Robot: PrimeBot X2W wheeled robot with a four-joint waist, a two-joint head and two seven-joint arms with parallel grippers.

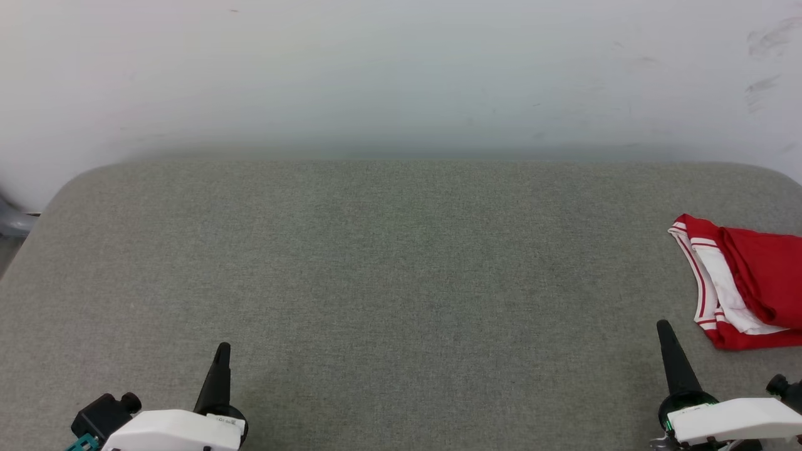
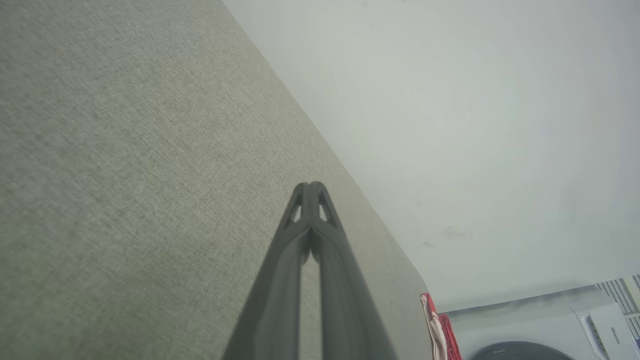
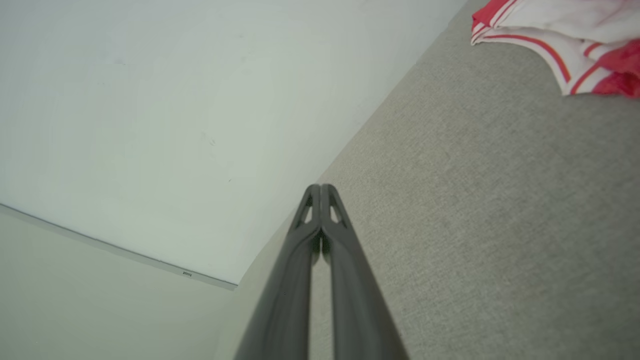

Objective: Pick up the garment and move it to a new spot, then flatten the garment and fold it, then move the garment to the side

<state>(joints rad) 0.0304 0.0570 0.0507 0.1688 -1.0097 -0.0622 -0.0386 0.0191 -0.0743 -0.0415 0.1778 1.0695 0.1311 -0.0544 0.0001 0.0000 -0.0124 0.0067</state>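
Both claws sat low and idle at the near edge of the grey padded surface [image 1: 401, 263]. The left gripper [image 1: 223, 348] had its two dark fingers pressed tip to tip with nothing between them. The right gripper [image 1: 663, 326] was pinched closed the same way and just as empty.

The garment [image 1: 749, 282] lay in a red-and-white heap at the far right of the surface, running out of the head view, near the right claw but not touching it. A red fold was on top, with white fabric and striped trim showing from under it on the left.

Here's where I'd have worried. With its fingers closed like that, a claw going in would only have shoved the thin cloth along, perhaps off the right edge, rather than catching it. A pinch on a heap like that could have taken one loose layer, say the striped hem, and the rest would have dragged and twisted. It looked like a long reach for the left arm, too.

As for writing, the one word I could read was "Hisense" [image 2: 614, 336], on a white appliance [image 2: 575, 320] past the surface's end. On the shirt, crumpled as it was, I could read nothing.
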